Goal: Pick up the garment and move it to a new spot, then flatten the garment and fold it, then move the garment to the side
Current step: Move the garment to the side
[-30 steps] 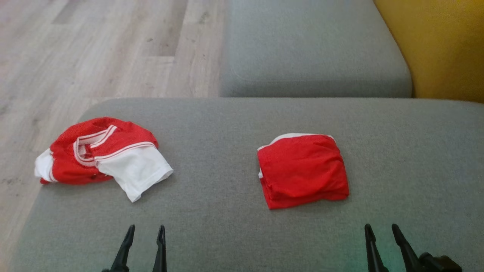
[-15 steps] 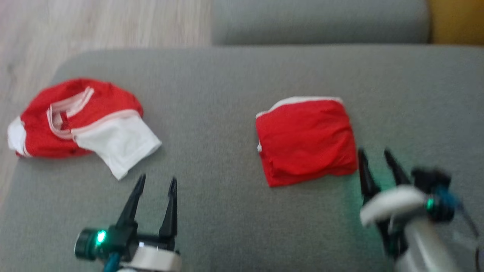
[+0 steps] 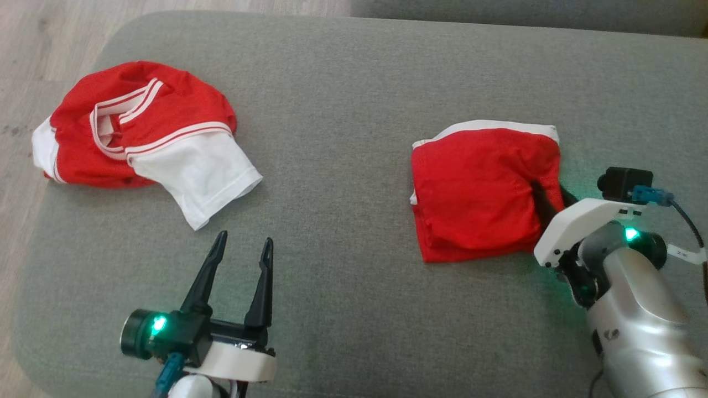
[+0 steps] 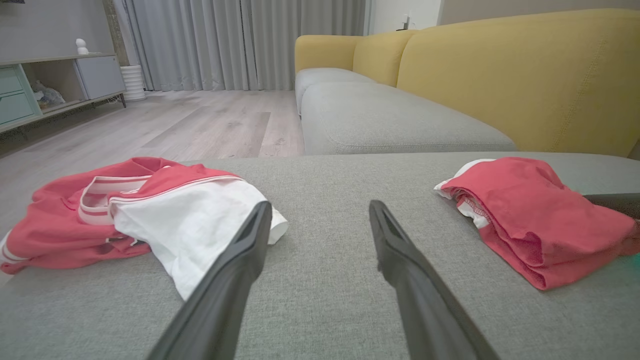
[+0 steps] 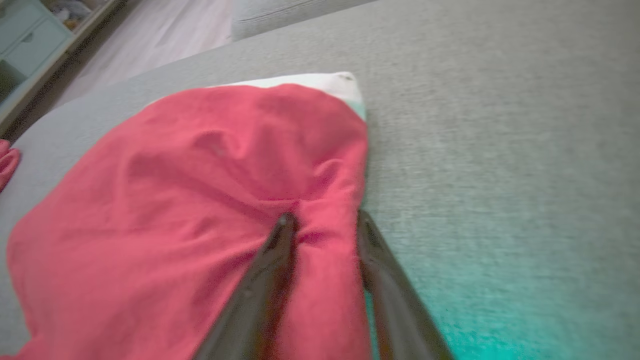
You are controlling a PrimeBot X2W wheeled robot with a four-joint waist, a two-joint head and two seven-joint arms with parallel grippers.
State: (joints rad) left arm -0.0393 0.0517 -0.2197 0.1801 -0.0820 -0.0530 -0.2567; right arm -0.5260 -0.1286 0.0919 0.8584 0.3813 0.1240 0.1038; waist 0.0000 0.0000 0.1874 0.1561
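Observation:
A folded red garment [image 3: 475, 193] with a white edge lies right of centre on the grey cushion [image 3: 343, 99]. My right gripper [image 3: 548, 189] is at its right edge, closing on the folded red garment [image 5: 175, 200]; in the right wrist view one finger presses on top of the cloth and the other sits beside the edge, with cloth bunched between at my right gripper [image 5: 322, 220]. A crumpled red and white garment [image 3: 138, 127] lies at the far left. My left gripper [image 3: 244, 239] stands open just short of its white sleeve [image 4: 200, 235], with nothing between the fingers.
The cushion's left edge drops to a wooden floor [image 3: 22, 33] right beside the crumpled garment. A second grey seat cushion [image 4: 380, 120] and a yellow sofa back [image 4: 500, 75] lie beyond. A low cabinet [image 4: 50, 85] stands far off.
The camera has tilted down and both arms have come forward. My right gripper has reached the folded garment's right edge and is closing on it. My left gripper has neared the white sleeve.

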